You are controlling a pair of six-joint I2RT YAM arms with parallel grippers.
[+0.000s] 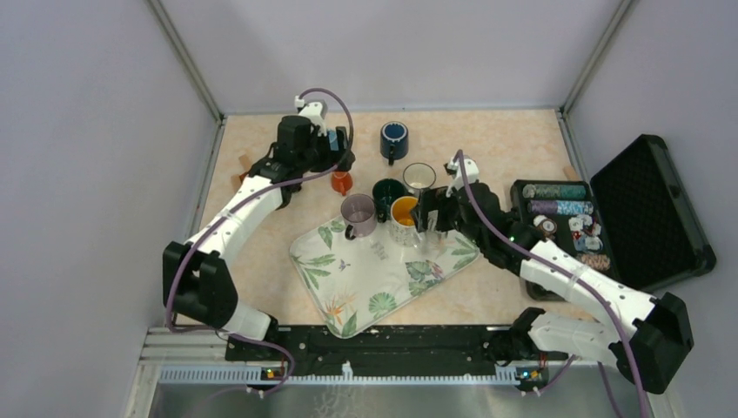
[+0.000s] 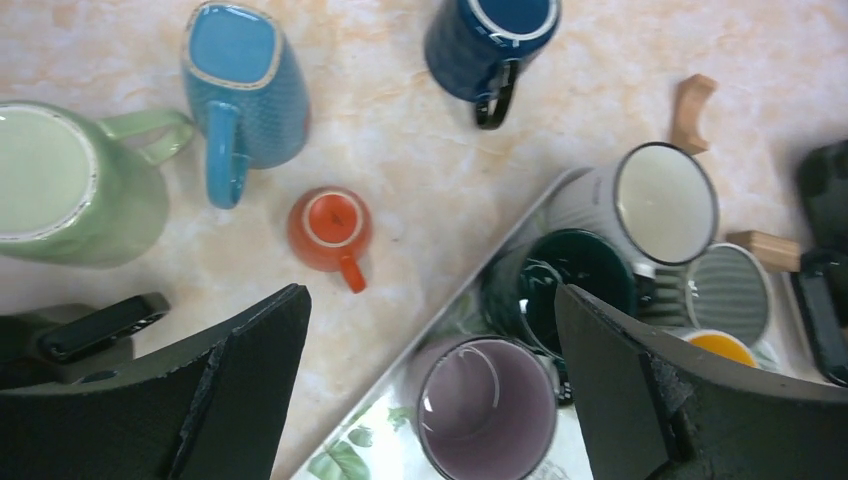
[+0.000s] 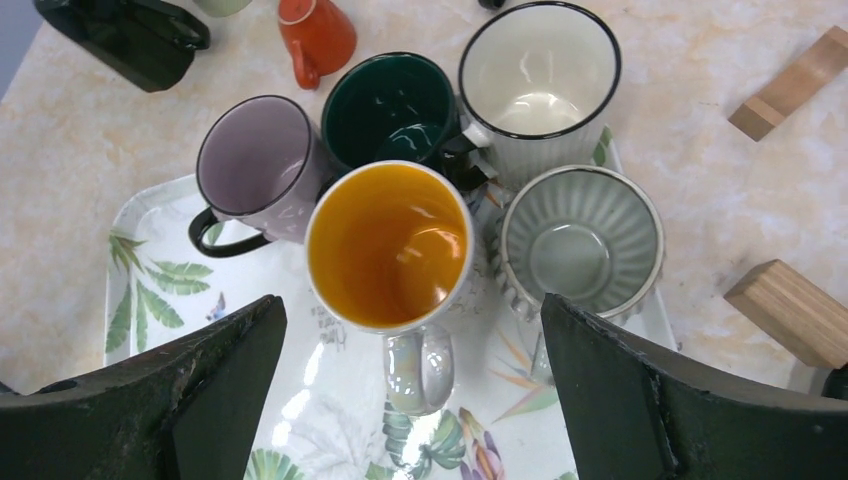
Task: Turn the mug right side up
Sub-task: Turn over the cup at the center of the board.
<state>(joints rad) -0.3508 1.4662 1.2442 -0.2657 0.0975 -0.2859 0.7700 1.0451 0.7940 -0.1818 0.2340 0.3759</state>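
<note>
The right arm (image 1: 557,261) is reaching from its base at the near right, forward and leftward over the far corner of the leaf-print tray (image 3: 150,290), its wrist tilted far from straight down. The right hand (image 3: 410,315) is hovering with its fingers spread wide and gripping nothing. The orange-lined mug (image 3: 388,245) is standing mouth up on the tray directly beneath it, between the two fingers and touching neither, its handle facing the camera. It is crowding against a purple mug (image 3: 255,160), a dark green mug (image 3: 390,105), a white mug (image 3: 538,70) and a ribbed grey cup (image 3: 580,240).

The left arm (image 1: 235,218) is stretching forward along the left side, elbow bent, with the left hand (image 2: 430,305) hanging fully open and empty above the tabletop (image 2: 400,150), near a small orange cup (image 2: 330,225) sitting base up.
</note>
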